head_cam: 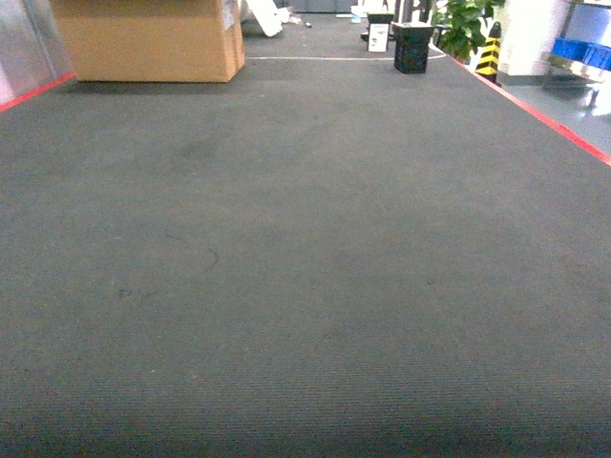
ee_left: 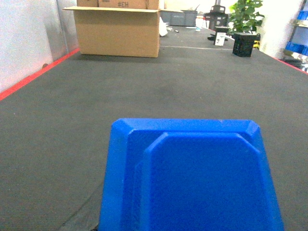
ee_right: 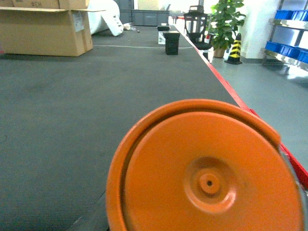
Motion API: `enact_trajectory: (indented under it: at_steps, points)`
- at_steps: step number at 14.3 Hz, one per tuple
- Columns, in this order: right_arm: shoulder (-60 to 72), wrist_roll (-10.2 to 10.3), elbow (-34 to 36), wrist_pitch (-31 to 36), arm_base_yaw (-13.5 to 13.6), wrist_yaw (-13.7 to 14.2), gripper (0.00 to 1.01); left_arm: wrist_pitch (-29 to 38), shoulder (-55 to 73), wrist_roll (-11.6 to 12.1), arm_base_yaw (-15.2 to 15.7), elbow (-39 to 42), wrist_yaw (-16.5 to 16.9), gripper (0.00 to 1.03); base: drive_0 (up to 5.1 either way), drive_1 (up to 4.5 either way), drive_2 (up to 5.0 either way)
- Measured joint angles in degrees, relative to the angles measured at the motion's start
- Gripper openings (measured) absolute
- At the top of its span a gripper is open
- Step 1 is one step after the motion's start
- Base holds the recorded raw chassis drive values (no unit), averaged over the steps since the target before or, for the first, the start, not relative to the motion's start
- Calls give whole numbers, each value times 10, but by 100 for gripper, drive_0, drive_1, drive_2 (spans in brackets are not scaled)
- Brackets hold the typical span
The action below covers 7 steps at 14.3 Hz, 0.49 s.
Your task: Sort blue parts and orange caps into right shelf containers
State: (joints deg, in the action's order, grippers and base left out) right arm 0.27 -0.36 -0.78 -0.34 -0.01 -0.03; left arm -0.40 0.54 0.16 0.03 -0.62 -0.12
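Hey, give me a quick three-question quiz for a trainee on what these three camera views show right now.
1. True or false: the head view shows an arm over the dark mat.
2. Which item fills the bottom of the right wrist view? A) blue part B) orange cap C) black crate
3. Fill in: on the far left of the mat stands a large ____ box.

Key
1. False. No arm or pincer shows there, only bare mat.
2. B. The orange cap sits close to the lens; the blue part fills the left wrist view. Both parts are held.
3. Cardboard: the cardboard box, with the black crate further right.
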Motion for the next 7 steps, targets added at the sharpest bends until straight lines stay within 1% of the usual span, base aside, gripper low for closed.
enact_trajectory:
  at_steps: [7]
  points:
    - [0,0,0,0,0,0,45,0,0,0,0,0,1,43,-159,-159,-159]
